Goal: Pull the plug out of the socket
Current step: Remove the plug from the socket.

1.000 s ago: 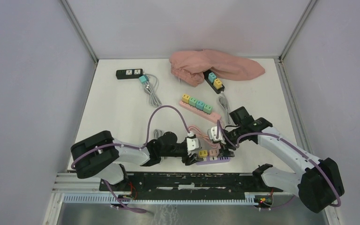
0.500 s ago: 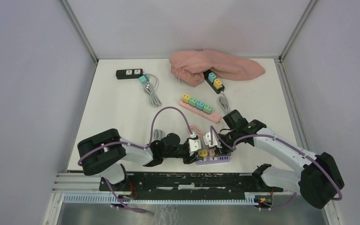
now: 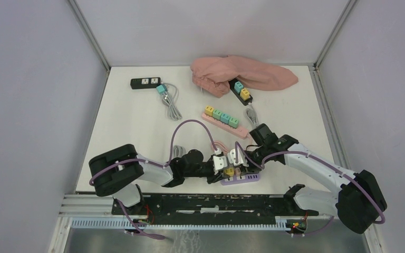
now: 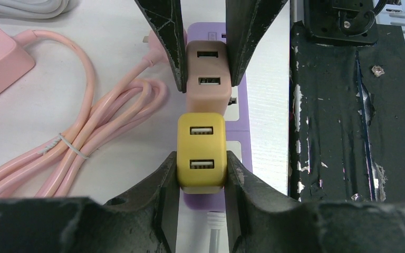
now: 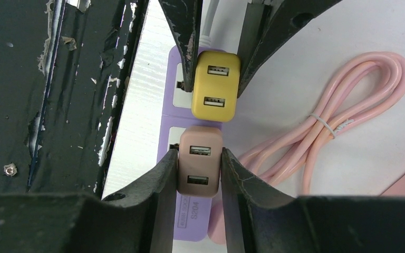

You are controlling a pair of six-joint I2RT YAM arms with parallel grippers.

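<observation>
Left pincer [image 4: 201,164], now around yellow plug [image 4: 201,147]

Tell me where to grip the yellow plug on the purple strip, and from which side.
Take the yellow plug by its two long flat sides, coming in low and slanted from the left. The pink plug sits right against one end, so only the sides are free. The left end effector is closed on them.

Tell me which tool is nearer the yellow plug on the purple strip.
Left. The left tool is shut on the yellow plug, a finger on either side. The right tool is shut on the pink plug next to it.
</observation>
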